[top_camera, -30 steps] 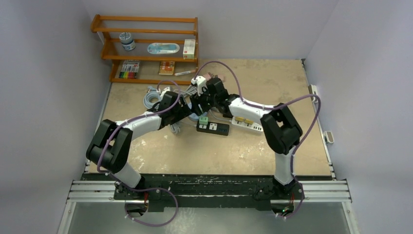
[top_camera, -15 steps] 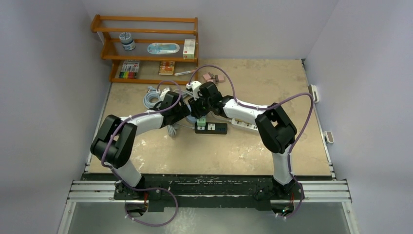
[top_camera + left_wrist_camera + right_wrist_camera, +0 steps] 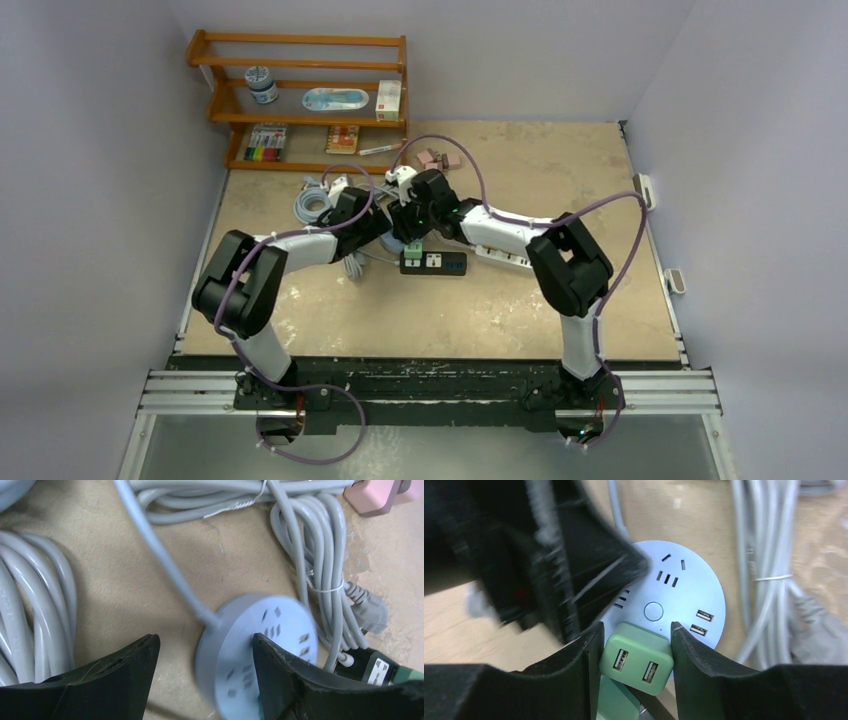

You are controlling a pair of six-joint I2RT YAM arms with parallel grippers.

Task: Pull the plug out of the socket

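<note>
Both wrists have drawn in over the cable pile since a second ago. Right gripper [image 3: 634, 632] jaws are clamped on the green USB plug [image 3: 636, 664], which sits at six o'clock on the round socket hub [image 3: 676, 597]. Left gripper [image 3: 204, 640] jaws stand apart, straddling the hub's rim. Unless it is pinned, the light hub may lift with the plug.

Right claw [image 3: 634, 630] pinches the green plug [image 3: 636, 665] on the round socket [image 3: 684, 595]
</note>
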